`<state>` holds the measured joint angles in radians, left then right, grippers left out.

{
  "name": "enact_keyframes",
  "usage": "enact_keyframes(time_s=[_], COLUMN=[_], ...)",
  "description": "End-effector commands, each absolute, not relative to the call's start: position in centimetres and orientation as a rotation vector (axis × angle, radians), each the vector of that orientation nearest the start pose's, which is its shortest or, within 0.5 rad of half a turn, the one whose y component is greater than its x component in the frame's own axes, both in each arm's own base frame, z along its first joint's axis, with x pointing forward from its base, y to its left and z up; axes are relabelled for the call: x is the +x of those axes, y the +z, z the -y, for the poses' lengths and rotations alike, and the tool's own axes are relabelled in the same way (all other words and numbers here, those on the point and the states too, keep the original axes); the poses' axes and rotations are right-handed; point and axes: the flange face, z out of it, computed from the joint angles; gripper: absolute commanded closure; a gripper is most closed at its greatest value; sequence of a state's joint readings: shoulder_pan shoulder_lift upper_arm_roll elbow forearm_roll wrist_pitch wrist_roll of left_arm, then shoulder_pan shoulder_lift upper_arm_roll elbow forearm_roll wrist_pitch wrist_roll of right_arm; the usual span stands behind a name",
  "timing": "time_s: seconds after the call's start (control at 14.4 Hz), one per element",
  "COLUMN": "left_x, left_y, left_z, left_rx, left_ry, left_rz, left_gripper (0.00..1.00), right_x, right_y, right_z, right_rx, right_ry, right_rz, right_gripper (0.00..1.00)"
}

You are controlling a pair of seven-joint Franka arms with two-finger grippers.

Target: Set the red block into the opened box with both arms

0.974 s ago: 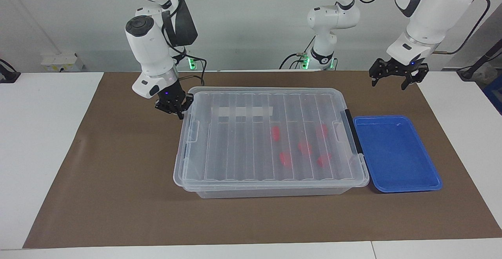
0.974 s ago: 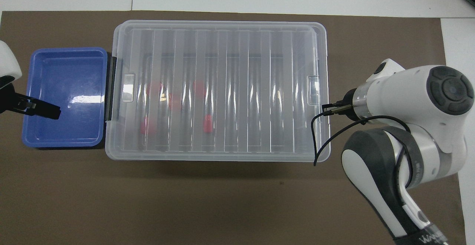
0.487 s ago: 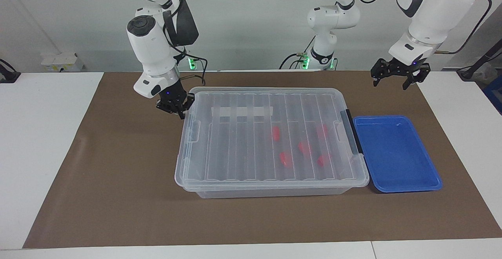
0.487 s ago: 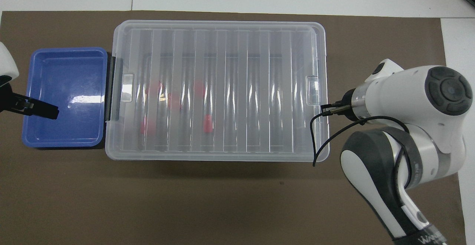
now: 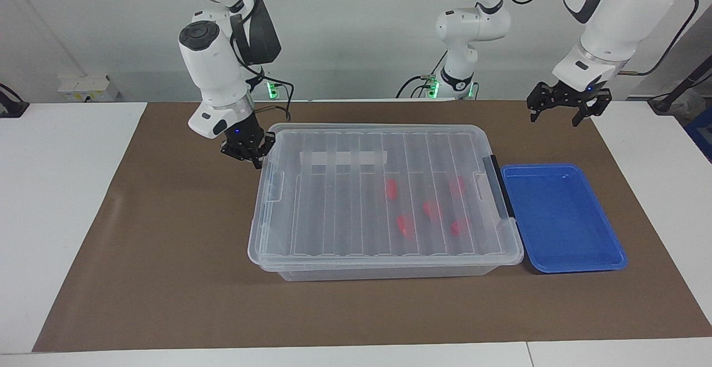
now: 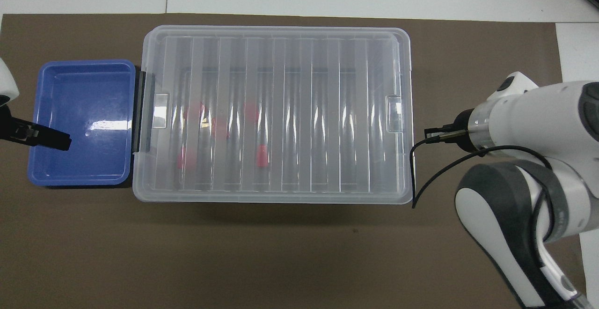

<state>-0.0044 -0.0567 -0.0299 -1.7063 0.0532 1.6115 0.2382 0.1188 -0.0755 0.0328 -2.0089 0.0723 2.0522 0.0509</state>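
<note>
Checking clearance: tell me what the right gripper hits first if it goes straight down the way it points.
Probably the brown mat beside the box; the right gripper hangs shut just off the middle of the box's end, though depth is unclear.

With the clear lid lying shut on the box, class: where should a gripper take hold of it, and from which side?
Probably the small tab on the lid at the right arm's end, from outside that end: it juts past the flat ribbed top, right beside the shut right gripper.
</note>
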Motion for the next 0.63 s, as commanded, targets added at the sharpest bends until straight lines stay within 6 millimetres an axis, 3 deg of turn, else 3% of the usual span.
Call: enact_keyframes(time_s=[0.0, 0.07, 0.14, 0.35, 0.56], left_x=[52.9, 52.9, 52.9, 52.9, 52.9], left_y=[59.8, 59.8, 59.7, 59.8, 59.8], left_z=[1.0, 1.0, 1.0, 1.0, 1.0], left_rx=[-3.055, -3.055, -3.055, -3.055, -3.055], left_ry=[0.045, 0.045, 0.047, 0.045, 0.045], left_rz=[-0.418, -0.418, -0.419, -0.418, -0.418], left_gripper=[0.0, 0.0, 0.0, 0.0, 0.0], right_x=[53.3, 53.5, 54.0, 54.5, 54.9], right_y=[51.2, 52.0, 52.7, 55.0, 57.8], right_z=[-4.8, -3.6, -2.5, 0.1, 1.5], right_rx=[-3.064, -3.063, -3.055, -3.043, -3.054], right_ry=[-0.151, -0.168, -0.188, -0.196, -0.154], right_rz=[-0.047, -0.092, -0.185, -0.316, -0.342], right_gripper=[1.0, 0.96, 0.63, 0.01, 0.01])
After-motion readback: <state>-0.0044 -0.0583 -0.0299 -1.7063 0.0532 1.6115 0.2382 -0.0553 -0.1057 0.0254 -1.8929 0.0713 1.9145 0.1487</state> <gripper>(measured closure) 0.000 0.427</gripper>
